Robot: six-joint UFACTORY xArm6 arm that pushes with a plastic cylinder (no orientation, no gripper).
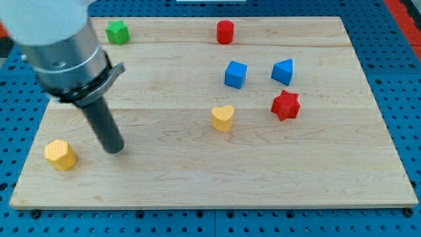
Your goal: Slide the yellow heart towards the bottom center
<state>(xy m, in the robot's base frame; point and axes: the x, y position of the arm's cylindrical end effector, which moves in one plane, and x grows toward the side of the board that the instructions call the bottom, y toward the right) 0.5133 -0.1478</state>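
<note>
Camera view: the wooden bench (197,178) carries seven loose blocks, none in any container. My tip (116,149) sits at lower left, just right of the yellow hexagonal block (60,155), well apart from the yellow heart (222,118) near centre. A green block (117,31) lies upper left, a red cylinder (225,31) top centre, a blue cube (235,74), a blue block (283,71) and a red star (285,105) at right. No fingers here, just a rod.
</note>
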